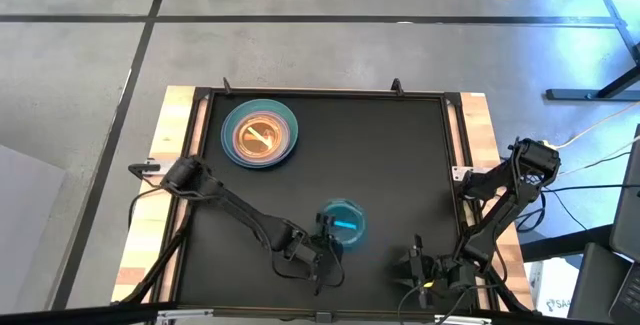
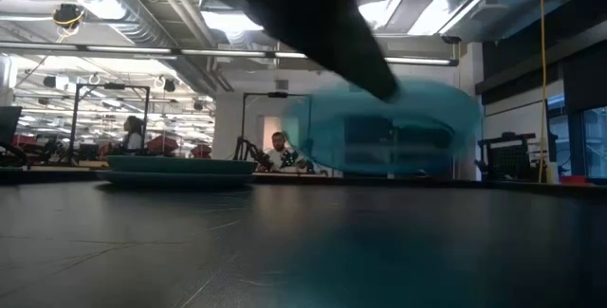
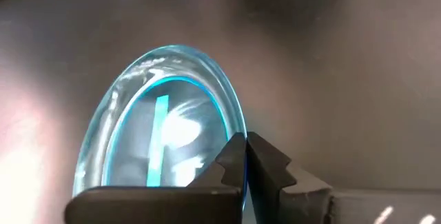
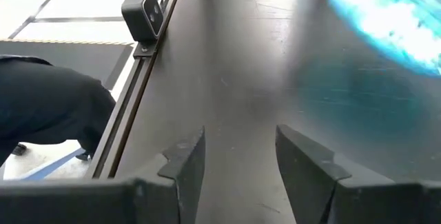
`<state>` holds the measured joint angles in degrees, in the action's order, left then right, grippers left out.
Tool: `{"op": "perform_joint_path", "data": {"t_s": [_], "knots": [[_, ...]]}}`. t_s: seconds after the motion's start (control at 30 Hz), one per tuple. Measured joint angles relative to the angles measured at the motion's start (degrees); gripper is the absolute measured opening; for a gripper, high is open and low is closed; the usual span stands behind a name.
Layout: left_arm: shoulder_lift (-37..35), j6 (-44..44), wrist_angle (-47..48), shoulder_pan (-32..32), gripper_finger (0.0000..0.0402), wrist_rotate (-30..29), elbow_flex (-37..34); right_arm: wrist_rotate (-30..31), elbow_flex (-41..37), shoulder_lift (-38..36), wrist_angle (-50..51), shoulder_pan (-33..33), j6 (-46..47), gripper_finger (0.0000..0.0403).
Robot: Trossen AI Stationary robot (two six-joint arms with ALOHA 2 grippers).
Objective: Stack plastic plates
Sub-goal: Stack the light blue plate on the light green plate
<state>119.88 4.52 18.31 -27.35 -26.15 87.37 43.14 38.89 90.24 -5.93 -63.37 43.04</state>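
A translucent blue plate with a bar mark [image 1: 343, 221] [image 3: 165, 134] is near the table's near edge, a little right of the middle. My left gripper [image 1: 326, 242] [image 3: 245, 148] is shut on it. In the low view this plate [image 2: 394, 128] shows blurred under the dark arm. A stack of plates [image 1: 259, 133] [image 2: 175, 169] rests flat on the far left part of the mat: a teal plate and a blue one outermost, translucent orange-brown ones inside. My right gripper [image 1: 415, 263] [image 4: 240, 162] waits open near the near right corner, touching nothing. My left gripper pinches the translucent blue plate by its rim [image 3: 238, 129], on the side toward the near edge, with the rim running between the two shut fingers [image 3: 265, 158]. The fingers reach in from the near-left side. The plate is tilted and seems raised off the mat.
A black mat [image 1: 400, 165] in a wooden frame covers the table. Its middle and right parts are bare. A small black camera [image 4: 143, 10] sits on the mat's near edge, around its middle. People and equipment stand in the room far behind the table.
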Motion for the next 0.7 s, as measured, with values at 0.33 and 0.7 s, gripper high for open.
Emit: {"op": "perform_joint_path", "data": {"t_s": [0.33,0.7], "knots": [[-16.5,6.6,8.4,1.1,0.0002,-6.6,-12.4,1.3,0.0,0.0,0.4,0.0,-0.2,0.0167],[-41.8,12.4,8.5,10.2,0.0002,-11.5,-35.9,5.0,0.0,0.0,2.2,0.0,-0.1,0.0167]]}}
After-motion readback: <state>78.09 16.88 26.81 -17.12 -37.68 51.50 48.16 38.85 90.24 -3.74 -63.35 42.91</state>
